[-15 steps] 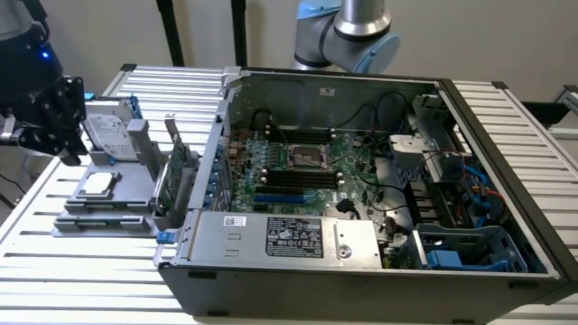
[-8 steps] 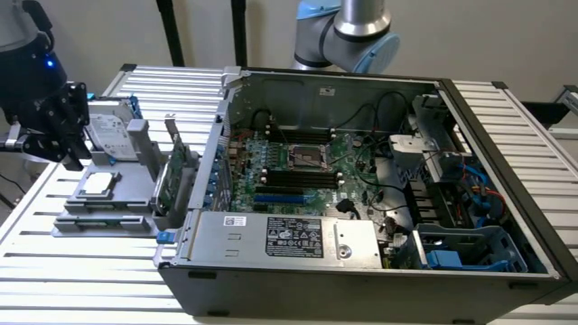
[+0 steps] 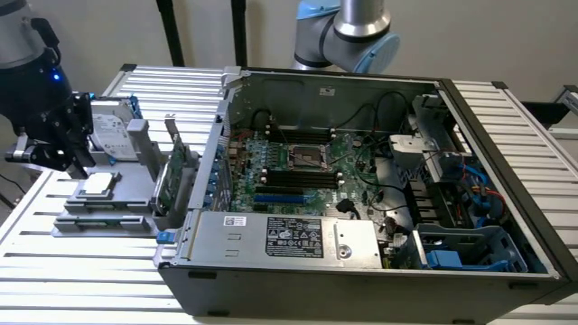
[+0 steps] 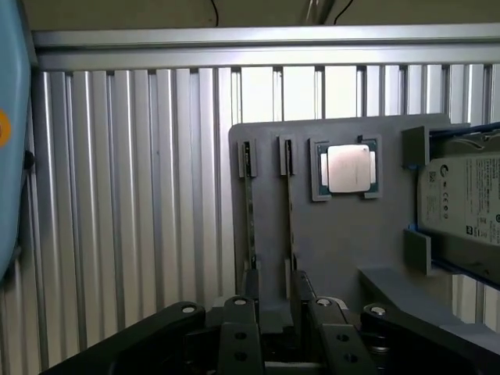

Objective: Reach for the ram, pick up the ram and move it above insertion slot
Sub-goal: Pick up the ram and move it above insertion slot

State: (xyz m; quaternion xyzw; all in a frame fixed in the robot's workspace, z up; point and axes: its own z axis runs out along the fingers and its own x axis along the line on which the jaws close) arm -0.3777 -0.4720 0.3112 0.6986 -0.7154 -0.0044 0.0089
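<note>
One grey tray point(image 4: 344, 258) on one slatted table point(image 4: 133, 195). On the tray, two ram sticks point(image 4: 249, 219), side by side by one edge. One square silver chip point(image 4: 349, 169) just beside them. One hard drive point(image 4: 461, 195) at the far edge from the sticks. One green card point(image 3: 172, 177), standing up at the tray's edge by the computer. One open computer case point(image 3: 361, 291), with one silver box point(image 3: 284, 237) inside by a wall. One gripper point(image 4: 279, 305) with two fingers point(image 4: 238, 324), spread apart.

No wording can be read. The power supply's label point(image 3: 294, 238) and the hard drive's sticker point(image 4: 462, 195) carry print too small to tell.
</note>
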